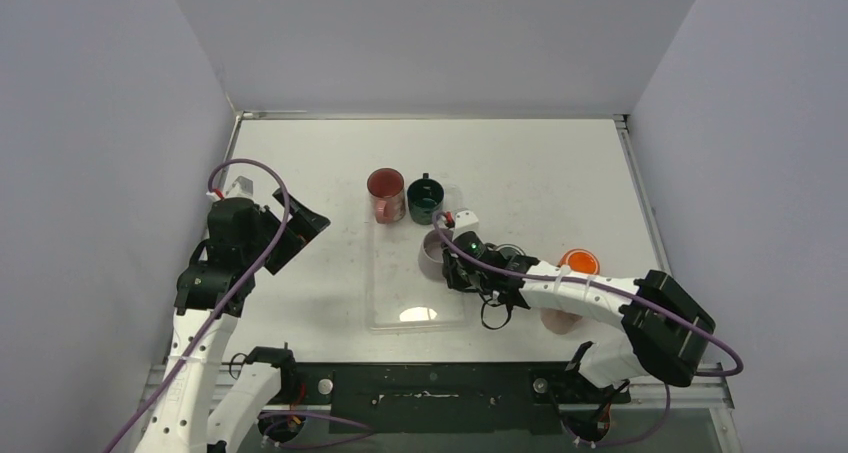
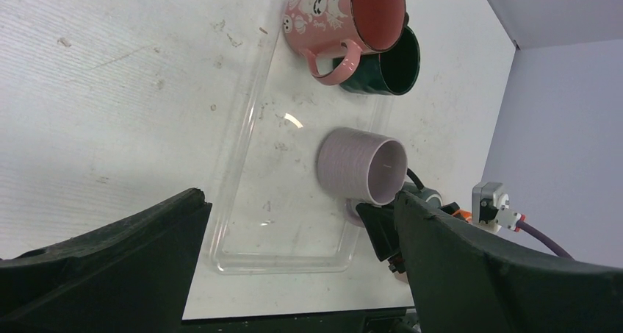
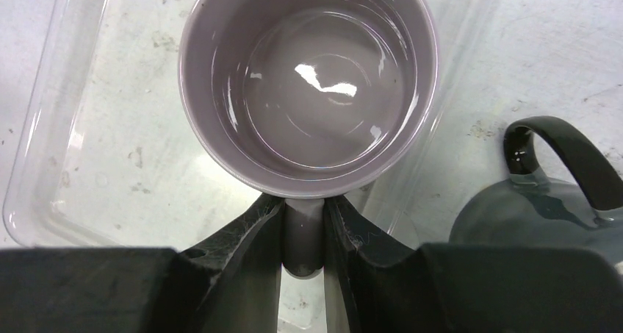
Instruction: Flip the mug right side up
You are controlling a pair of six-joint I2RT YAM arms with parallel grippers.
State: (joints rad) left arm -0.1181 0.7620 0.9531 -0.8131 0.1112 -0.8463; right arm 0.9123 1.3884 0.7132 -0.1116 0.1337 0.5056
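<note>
The lilac mug (image 1: 436,245) (image 3: 308,83) (image 2: 360,164) stands mouth up at the right edge of the clear plastic tray (image 1: 400,313) (image 2: 242,142). I cannot tell whether its base touches the tray floor. My right gripper (image 1: 452,263) (image 3: 305,208) is shut on the mug's handle (image 3: 303,237), one finger on each side. The mug is empty and glossy inside. My left gripper (image 1: 300,228) (image 2: 297,201) hangs open over the table left of the tray, with nothing between its fingers.
A pink mug (image 1: 386,193) (image 2: 345,17) and a dark green mug (image 1: 425,200) (image 2: 389,65) stand at the tray's far end. A grey mug with a black handle (image 3: 536,208) sits just right of the tray. An orange cup (image 1: 578,263) is beyond my right arm.
</note>
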